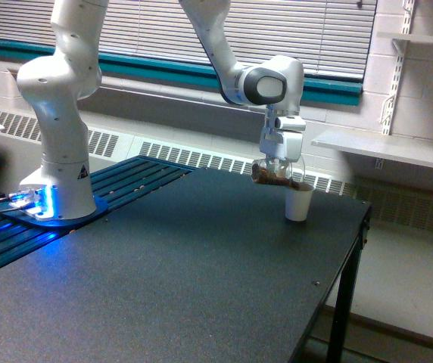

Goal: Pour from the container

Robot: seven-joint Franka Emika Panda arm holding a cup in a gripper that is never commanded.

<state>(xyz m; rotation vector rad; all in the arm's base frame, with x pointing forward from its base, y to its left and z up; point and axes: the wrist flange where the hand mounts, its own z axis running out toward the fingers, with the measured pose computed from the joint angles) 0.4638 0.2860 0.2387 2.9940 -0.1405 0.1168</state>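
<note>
Black tabletop (201, 265) carries a white paper cup (298, 203); just above its rim, the gripper (278, 165) pinches the container (274, 175), clear plastic tipped sideways, brown granules showing inside.

Single raised view across table (201, 287)

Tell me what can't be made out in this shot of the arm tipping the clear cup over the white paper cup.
All in the exterior view:
- Inside of the white paper cup: hidden by its own wall.
- Whether grains are falling: too small and blurred where the clear cup meets the rim.
- The gripper jaws: too small to separate from the cup.
- Upper arm: cut off by the top edge.
</note>
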